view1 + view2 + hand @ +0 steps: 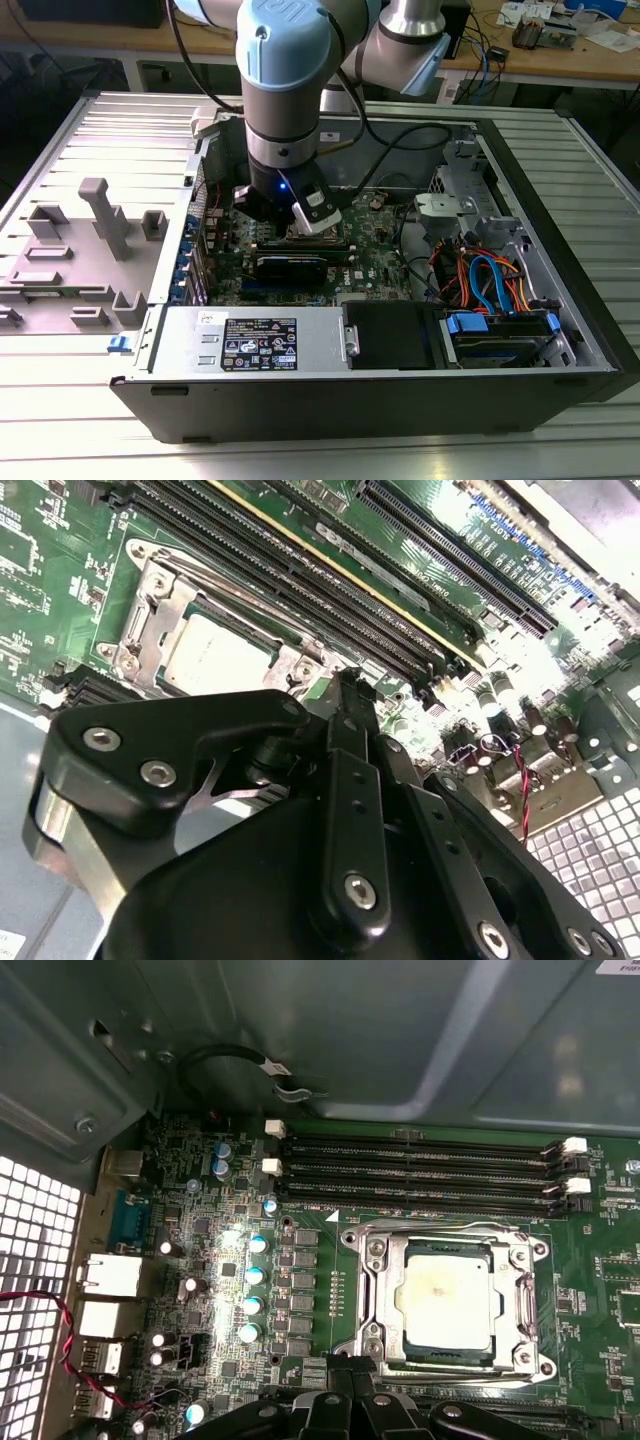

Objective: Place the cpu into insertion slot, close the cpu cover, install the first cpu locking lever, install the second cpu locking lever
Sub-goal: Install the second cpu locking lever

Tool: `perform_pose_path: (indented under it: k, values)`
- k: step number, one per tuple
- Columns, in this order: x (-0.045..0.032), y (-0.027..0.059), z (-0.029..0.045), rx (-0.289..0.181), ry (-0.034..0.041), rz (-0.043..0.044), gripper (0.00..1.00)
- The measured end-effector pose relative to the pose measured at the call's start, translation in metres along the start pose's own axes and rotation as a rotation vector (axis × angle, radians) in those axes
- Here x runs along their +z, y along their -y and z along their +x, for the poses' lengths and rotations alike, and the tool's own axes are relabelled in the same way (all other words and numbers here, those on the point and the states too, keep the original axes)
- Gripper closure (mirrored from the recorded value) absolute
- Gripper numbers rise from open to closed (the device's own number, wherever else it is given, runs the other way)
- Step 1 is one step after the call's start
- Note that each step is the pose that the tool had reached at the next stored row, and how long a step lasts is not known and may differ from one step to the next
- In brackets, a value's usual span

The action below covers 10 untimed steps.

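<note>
The cpu (443, 1298), a silvery square chip, lies flat in the insertion slot (445, 1360) on the green motherboard. The cpu cover (378, 1305), a silvery frame, lies down around the chip, which shows through its window. Thin wire levers (440, 1226) run along the socket's edges. My gripper (352, 1365) hangs just beside the socket's near edge, black fingers together, holding nothing I can see. In the second wrist view the gripper (345, 680) tip stands close to the socket corner, with the cpu (215, 658) and cover (150, 610) beyond. In the exterior view the gripper (300, 225) is low inside the open computer case.
Long black memory slots (420, 1175) run alongside the socket. Rear ports (105, 1275), capacitors and a red-black wire (60, 1330) sit to one side. A black card (290, 265), the grey power supply (250, 340), orange and blue cables (490, 280) and a grey fixture (80, 250) surround the work area.
</note>
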<state>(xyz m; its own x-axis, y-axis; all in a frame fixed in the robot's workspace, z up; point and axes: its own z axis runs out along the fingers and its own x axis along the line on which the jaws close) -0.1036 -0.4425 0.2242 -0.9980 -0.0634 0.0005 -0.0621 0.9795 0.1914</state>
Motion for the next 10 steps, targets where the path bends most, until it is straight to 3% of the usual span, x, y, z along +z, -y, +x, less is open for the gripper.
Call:
perform_pose_path:
  k: [10]
  values:
    - [-0.0019, -0.0004, 0.0, 0.0, 0.0, 0.0, 0.89]
